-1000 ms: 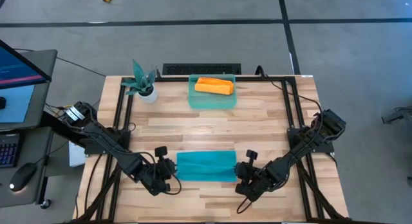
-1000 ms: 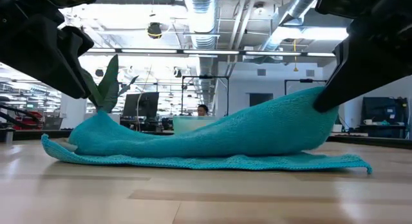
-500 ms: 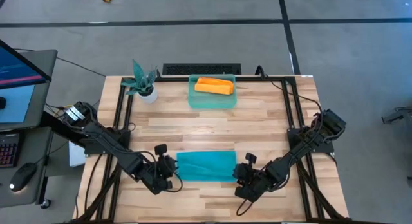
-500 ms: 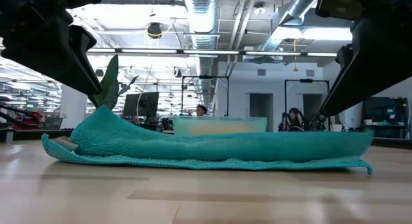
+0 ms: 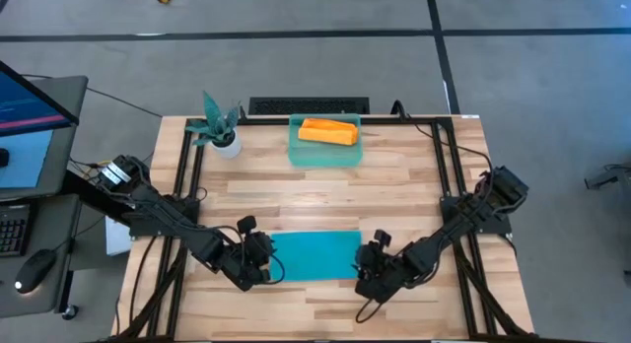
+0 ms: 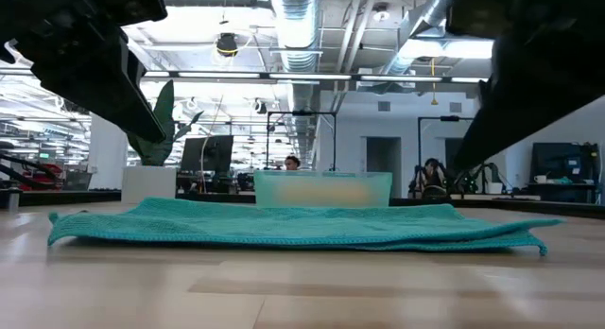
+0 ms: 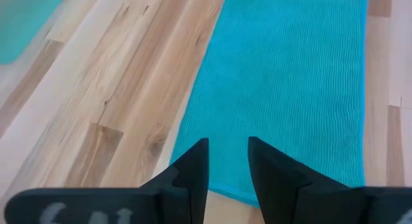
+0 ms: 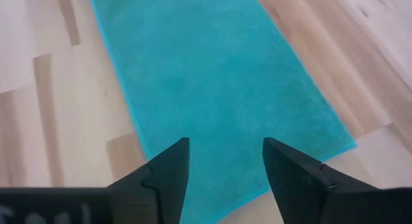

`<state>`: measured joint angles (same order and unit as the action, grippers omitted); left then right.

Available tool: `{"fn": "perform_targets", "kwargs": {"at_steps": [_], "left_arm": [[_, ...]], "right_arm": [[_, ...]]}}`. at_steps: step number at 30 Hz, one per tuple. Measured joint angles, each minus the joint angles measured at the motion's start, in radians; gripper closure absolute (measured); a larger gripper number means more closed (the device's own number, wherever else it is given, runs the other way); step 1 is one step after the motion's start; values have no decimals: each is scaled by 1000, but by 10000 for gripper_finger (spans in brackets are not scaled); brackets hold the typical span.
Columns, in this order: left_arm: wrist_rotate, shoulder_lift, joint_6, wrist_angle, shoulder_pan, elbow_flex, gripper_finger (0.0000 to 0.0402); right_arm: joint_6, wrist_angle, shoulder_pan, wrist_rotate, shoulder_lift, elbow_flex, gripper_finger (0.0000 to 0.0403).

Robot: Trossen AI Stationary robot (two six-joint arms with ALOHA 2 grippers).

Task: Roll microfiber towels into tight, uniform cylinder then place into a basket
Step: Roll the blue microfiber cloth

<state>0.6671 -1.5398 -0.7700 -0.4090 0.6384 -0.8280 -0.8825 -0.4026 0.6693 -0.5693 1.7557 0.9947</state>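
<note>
Teal towel (image 5: 315, 256) lay flat and spread on the counter (image 5: 394, 185), near its front edge, between the two arms. Orange towel (image 5: 327, 132) already sat rolled inside the basket (image 5: 297, 152) at the far side, beside a potted plant (image 5: 217, 128). Left end effector (image 7: 228, 161) hovered over one short end of the teal towel, fingers narrowly parted, nothing between them. Right end effector (image 8: 225, 161) stood over the opposite short end, fingers spread wide, likewise empty. Step in hand appeared to be laying out the second towel ahead of rolling. Next move would likely call for both end effectors to pinch one edge evenly and turn it over on itself, keeping the roll tight and straight.
</note>
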Motion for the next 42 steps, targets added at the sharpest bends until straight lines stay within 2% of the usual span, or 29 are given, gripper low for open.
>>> {"fn": "perform_targets", "kwargs": {"at_steps": [8,15,25,34,42], "left_arm": [[-5,0,0,5,0,0,301],[-5,0,0,5,0,0,301],[18,0,1,9,0,0,301],[20,0,1,19,0,0,301],[20,0,5,19,0,0,301]], "right_arm": [[-21,12,-44,-33,0,0,194],[-108,58,-69,144,0,0,207],[-262,79,-54,239,22,1,235],[-244,107,-115,400,128,13,262],[-246,73,-167,420,132,14,296]]}}
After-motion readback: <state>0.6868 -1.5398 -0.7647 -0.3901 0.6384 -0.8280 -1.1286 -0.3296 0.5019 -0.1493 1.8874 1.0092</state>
